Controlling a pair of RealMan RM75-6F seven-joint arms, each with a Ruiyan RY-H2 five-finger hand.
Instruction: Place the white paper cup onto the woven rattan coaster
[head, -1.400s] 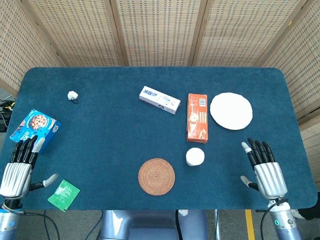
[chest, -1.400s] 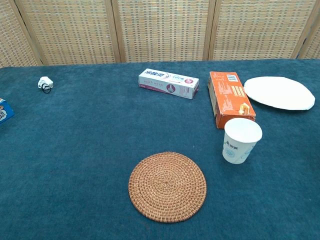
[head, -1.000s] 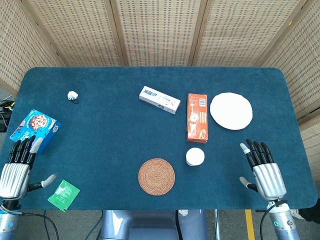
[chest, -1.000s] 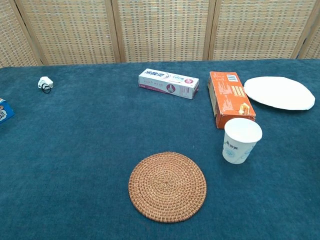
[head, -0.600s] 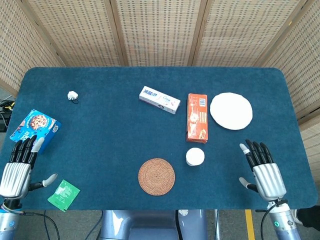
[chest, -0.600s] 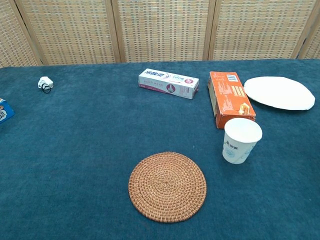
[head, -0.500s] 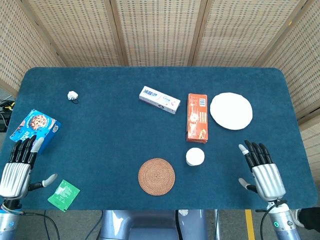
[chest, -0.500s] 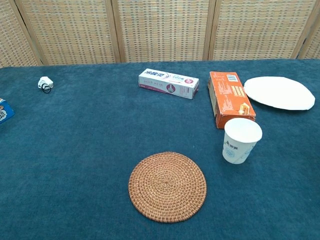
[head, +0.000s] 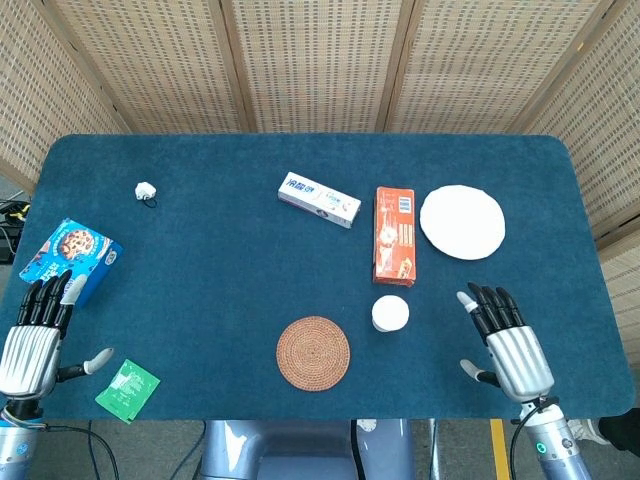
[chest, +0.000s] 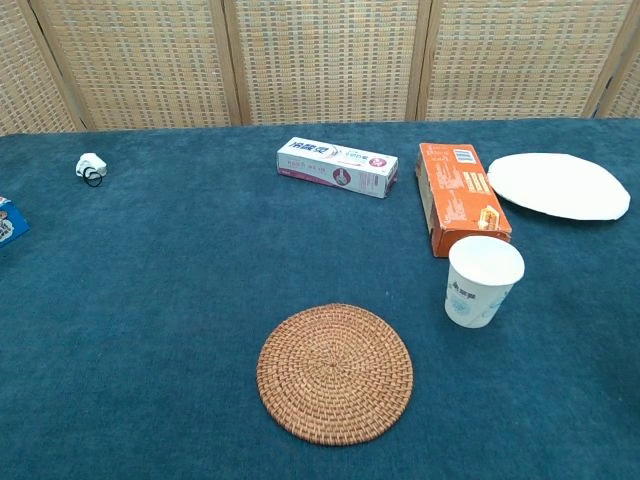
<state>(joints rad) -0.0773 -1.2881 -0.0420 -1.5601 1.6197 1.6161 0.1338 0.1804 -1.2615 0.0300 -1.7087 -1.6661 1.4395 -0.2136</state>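
Observation:
The white paper cup (head: 390, 314) (chest: 483, 281) stands upright on the blue cloth, just in front of the orange box. To its left and a little nearer lies the round woven rattan coaster (head: 314, 352) (chest: 335, 372), bare. My right hand (head: 503, 345) hovers open, fingers spread, to the right of the cup and apart from it. At the near left edge my left hand (head: 36, 335) is open too, holding nothing. Neither hand shows in the chest view.
An orange box (head: 394, 235) lies behind the cup, a white plate (head: 462, 222) to its right, a toothpaste box (head: 319, 200) further left. A cookie box (head: 70, 258), a green sachet (head: 128, 389) and a small white object (head: 146, 190) occupy the left side.
My right hand has shifted left toward the cup and slightly nearer the table edge. The left hand, cup and coaster have stayed put.

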